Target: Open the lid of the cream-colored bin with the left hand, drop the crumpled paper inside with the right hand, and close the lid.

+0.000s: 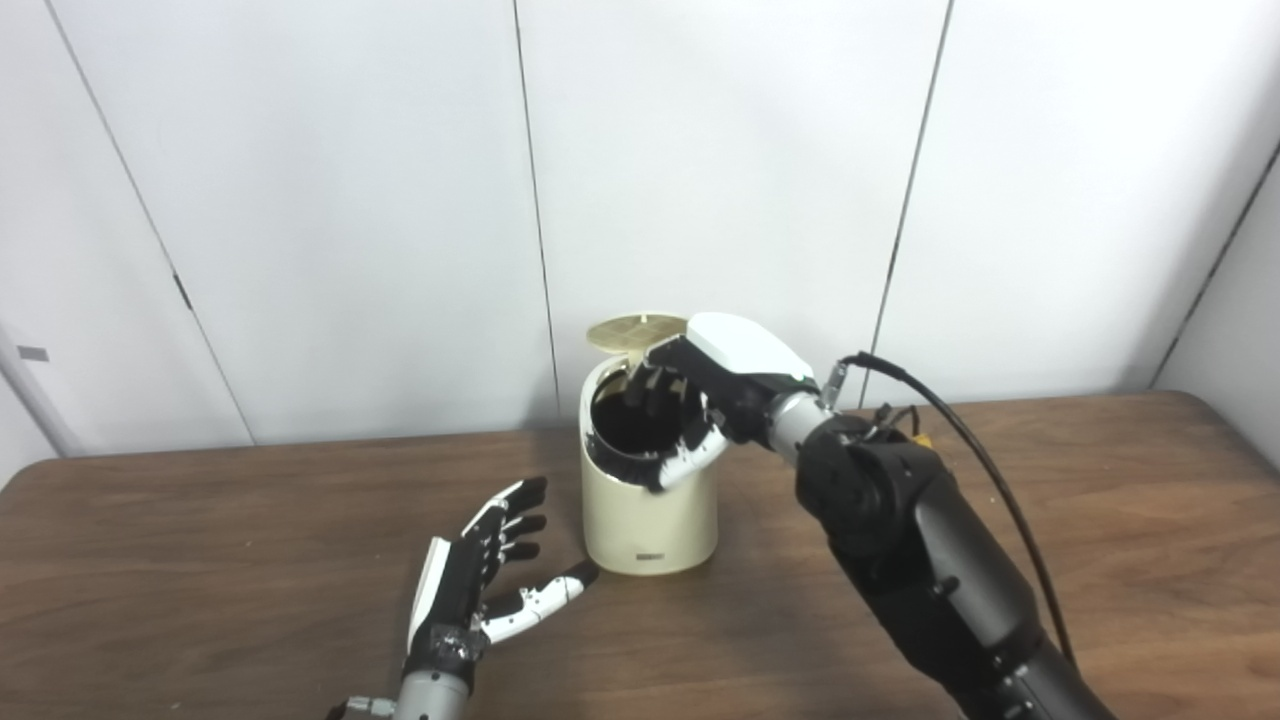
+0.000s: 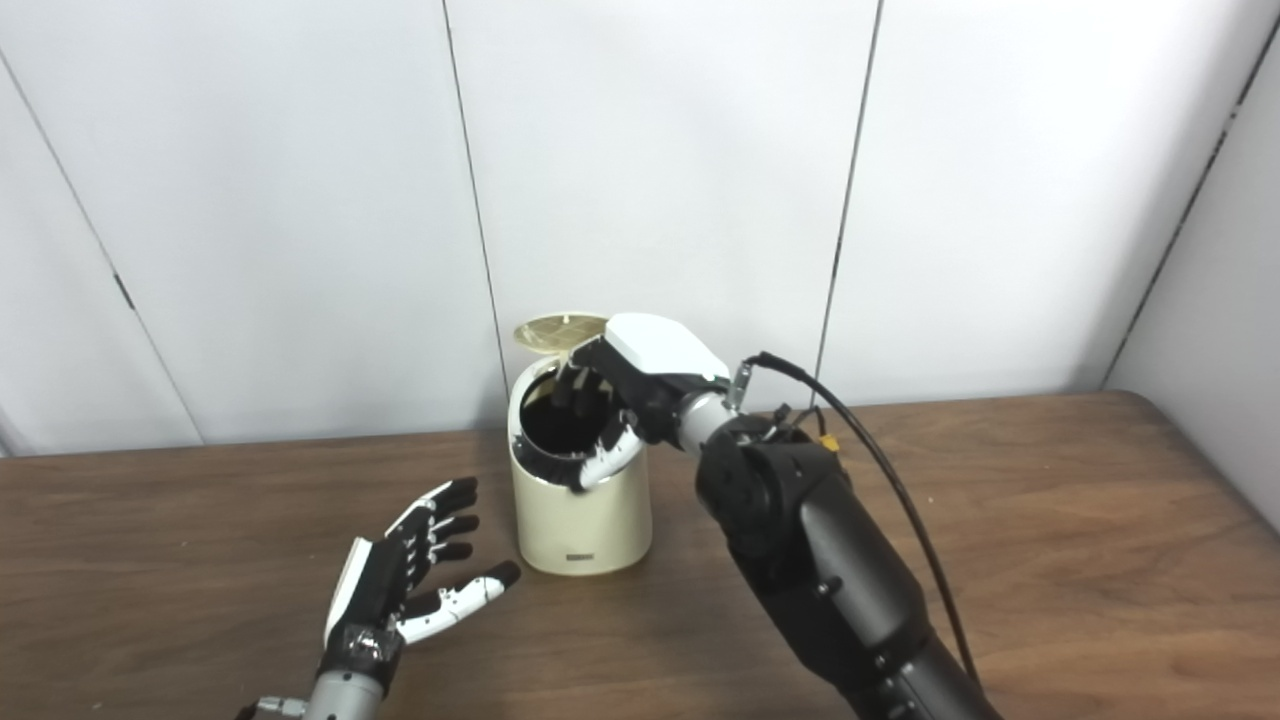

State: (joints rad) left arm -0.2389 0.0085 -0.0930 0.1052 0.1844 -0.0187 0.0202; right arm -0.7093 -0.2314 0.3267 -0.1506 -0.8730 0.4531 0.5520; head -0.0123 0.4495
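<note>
Left eye view: a brown tabletop (image 1: 1100, 520) is backed by white wall panels (image 1: 300, 200). Near its far edge the cream-colored bin (image 1: 650, 520) is seen, lid (image 1: 632, 331) raised. The right hand (image 1: 700, 400), fingers curled down into the bin, is held over its mouth; the left hand (image 1: 480, 580) is splayed, empty, beside it. No paper is visible.

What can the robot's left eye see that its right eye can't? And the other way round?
Only the left eye view shows the table's rounded left corner and a small grey tag at the far left.

The right eye view shows more of the side wall on the right.

Both show the cream bin with its lid up, the right hand dipping its fingers into the opening, and the left hand open over the table beside the bin. Neither shows any crumpled paper.
</note>
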